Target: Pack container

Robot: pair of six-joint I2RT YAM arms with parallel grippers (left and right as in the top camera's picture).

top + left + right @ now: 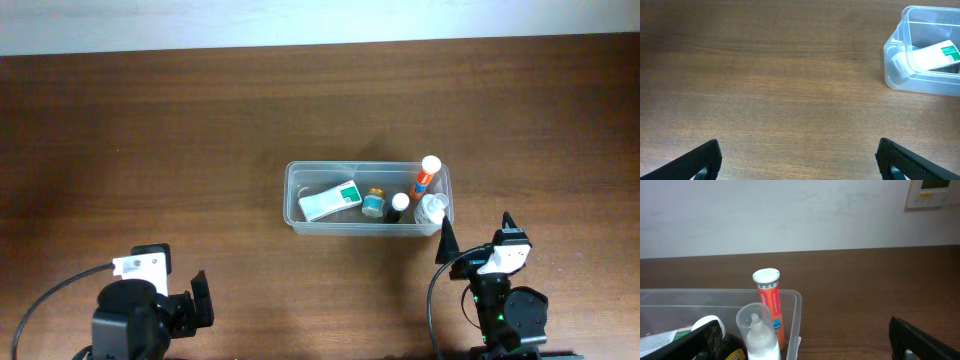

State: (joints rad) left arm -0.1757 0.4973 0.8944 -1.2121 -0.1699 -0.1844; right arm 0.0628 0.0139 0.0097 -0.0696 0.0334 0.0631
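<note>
The clear plastic container [300, 180] sits mid-table. Inside lie a white-and-green carton [331, 200], a small jar [373, 203], a dark bottle with a white cap [400, 206], a clear-capped white bottle [430, 210] and an orange tube [427, 175]. My right gripper [475, 240] is open and empty just in front of the container's right end. The right wrist view shows the orange tube [768, 305] and white bottle [760, 335] beyond its fingers. My left gripper [195, 300] is open and empty at the front left, with the container [895, 60] far to its right.
A pale wall [320, 20] borders the table's far edge. A wall panel [935, 192] shows at the upper right in the right wrist view. Bare wood [790, 90] lies ahead of the left gripper.
</note>
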